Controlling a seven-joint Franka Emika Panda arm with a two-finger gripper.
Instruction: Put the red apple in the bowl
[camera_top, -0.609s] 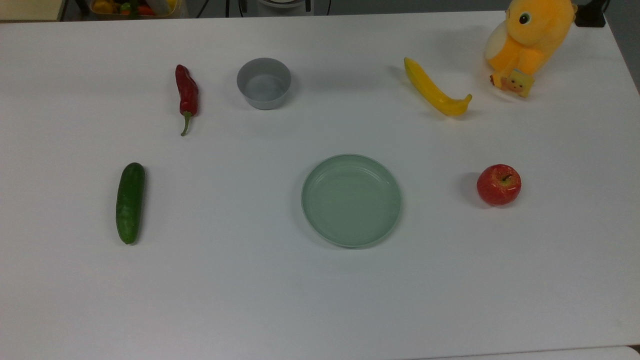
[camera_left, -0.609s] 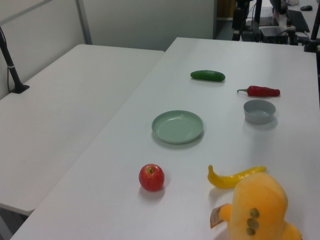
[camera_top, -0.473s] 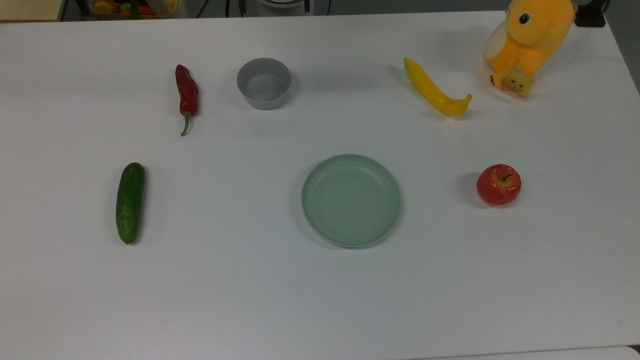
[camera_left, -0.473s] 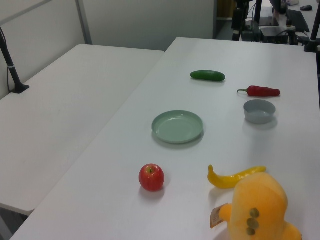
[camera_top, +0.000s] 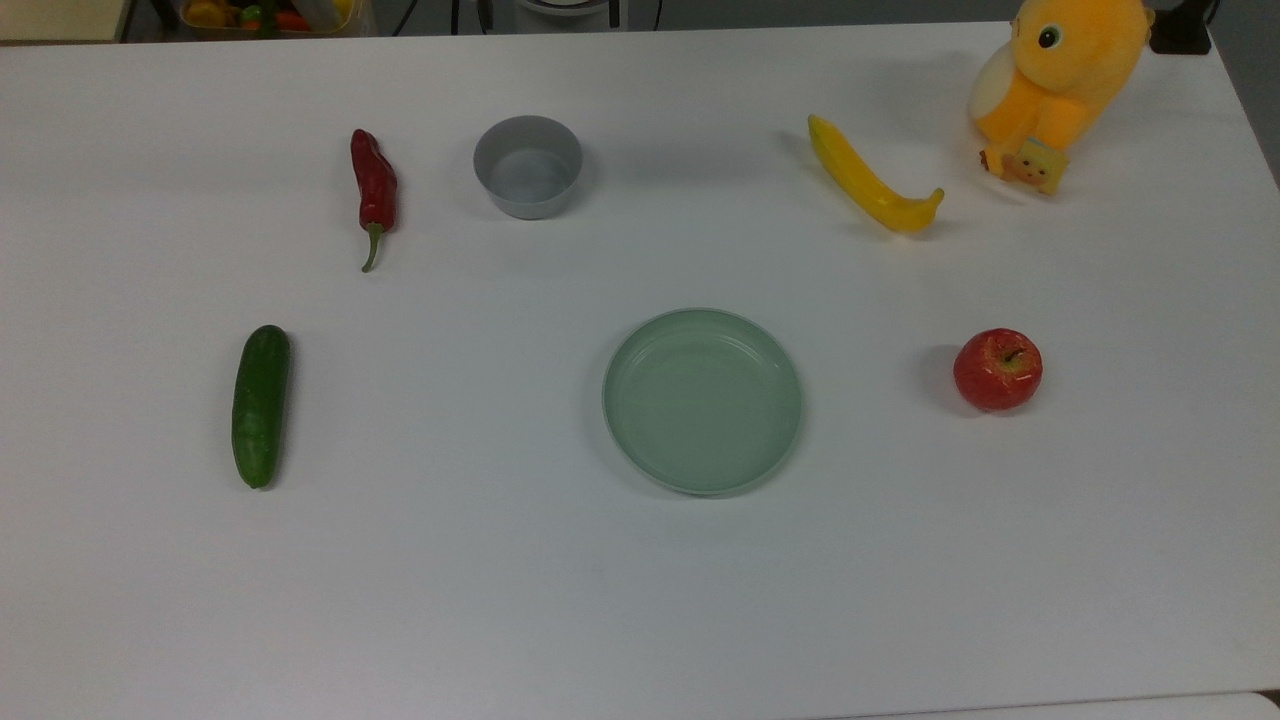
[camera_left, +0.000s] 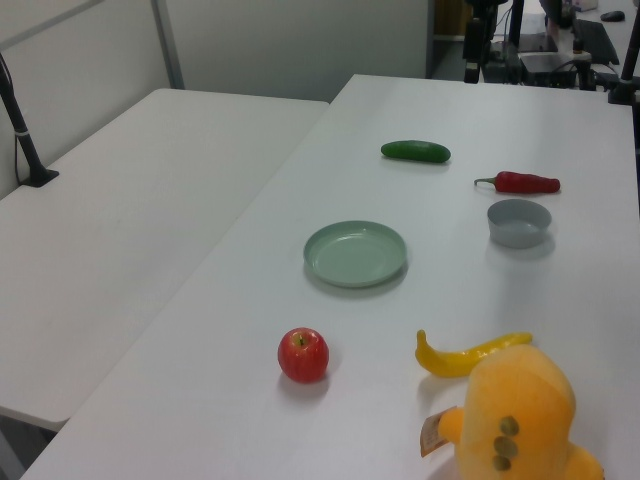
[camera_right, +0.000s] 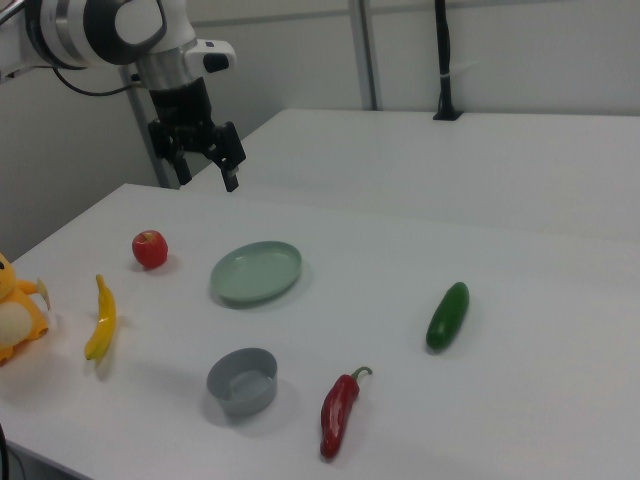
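Two white counters fill the room, one (camera_left: 130, 230) bare beside the working counter (camera_top: 640, 600). Raised above it, the arm's jaws (camera_right: 205, 160) stand apart, holding nothing. On the top view's right the red apple (camera_top: 997, 369) rests, well apart from the bowl (camera_top: 527, 166), with the green dish (camera_top: 702, 400) between them.

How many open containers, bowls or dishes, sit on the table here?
2. The grey bowl sits near the top view's upper edge, right of the red chili pepper; the pale green dish lies mid-table, left of the red apple. Both look empty.
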